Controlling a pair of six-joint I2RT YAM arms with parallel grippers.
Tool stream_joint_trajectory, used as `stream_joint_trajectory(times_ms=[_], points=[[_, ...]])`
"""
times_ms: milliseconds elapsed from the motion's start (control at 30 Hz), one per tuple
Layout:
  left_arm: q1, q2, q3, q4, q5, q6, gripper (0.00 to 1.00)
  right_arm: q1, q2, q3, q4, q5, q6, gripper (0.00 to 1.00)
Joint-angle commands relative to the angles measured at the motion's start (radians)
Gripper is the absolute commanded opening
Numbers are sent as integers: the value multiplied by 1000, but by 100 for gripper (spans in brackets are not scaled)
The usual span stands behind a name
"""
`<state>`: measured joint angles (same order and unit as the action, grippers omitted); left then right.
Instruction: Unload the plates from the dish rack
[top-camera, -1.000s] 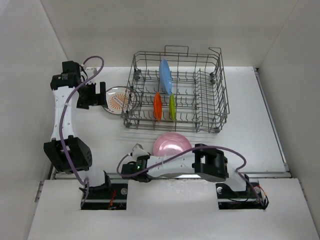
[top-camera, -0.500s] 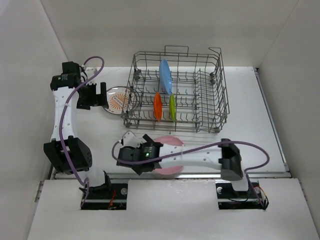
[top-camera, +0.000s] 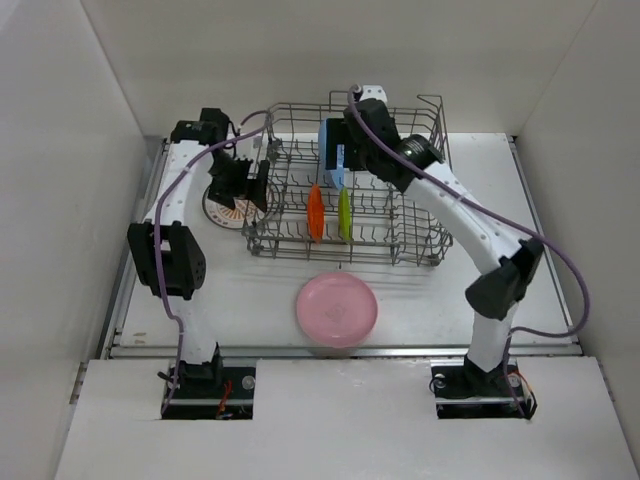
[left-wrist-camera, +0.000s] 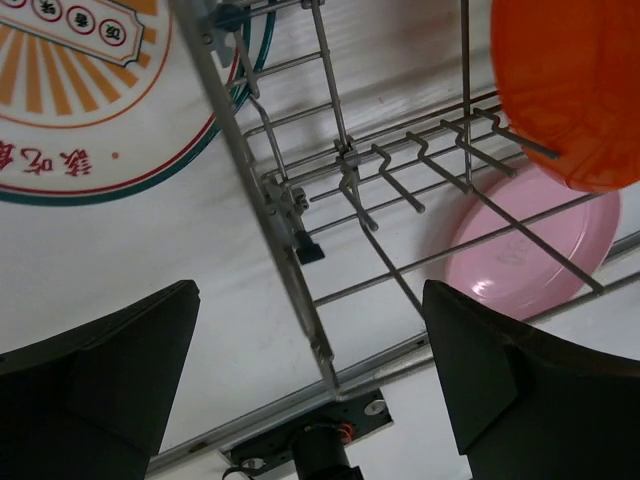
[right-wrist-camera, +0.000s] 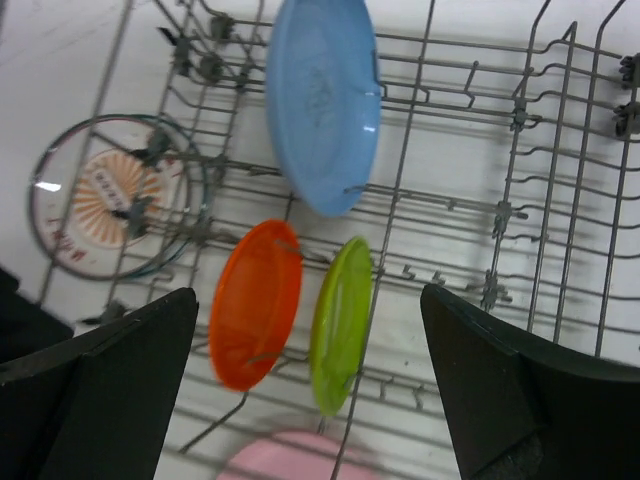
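The left gripper (left-wrist-camera: 310, 290) is released, its jaws wide over the left wall of the dish rack (left-wrist-camera: 290, 260). The sunburst plate (left-wrist-camera: 80, 110) lies flat below and ahead of it, outside the rack. The right gripper (right-wrist-camera: 308, 293), also spread and empty, hangs above the rack. Below it, the blue plate (right-wrist-camera: 322, 100) stands ahead of its fingertips and the orange plate (right-wrist-camera: 255, 318) and lime plate (right-wrist-camera: 340, 325) stand between its fingers.
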<state>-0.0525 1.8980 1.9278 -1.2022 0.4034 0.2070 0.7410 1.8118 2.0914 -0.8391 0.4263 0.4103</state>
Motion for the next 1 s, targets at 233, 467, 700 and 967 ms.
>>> stream_joint_trajectory(times_ms=[233, 467, 700, 967], points=[[-56, 165, 134, -69, -74, -17, 58, -124, 361, 215, 216, -216, -165, 87], [-66, 275, 224, -158, 75, -17, 0, -169, 521, 314, 274, -320, -151, 42], [-66, 269, 126, -54, 270, -161, 0, -178, 449, 331, 275, -212, -224, 0], [-66, 147, -87, 163, 420, -395, 0, -169, 245, 292, 307, -41, -352, 0]])
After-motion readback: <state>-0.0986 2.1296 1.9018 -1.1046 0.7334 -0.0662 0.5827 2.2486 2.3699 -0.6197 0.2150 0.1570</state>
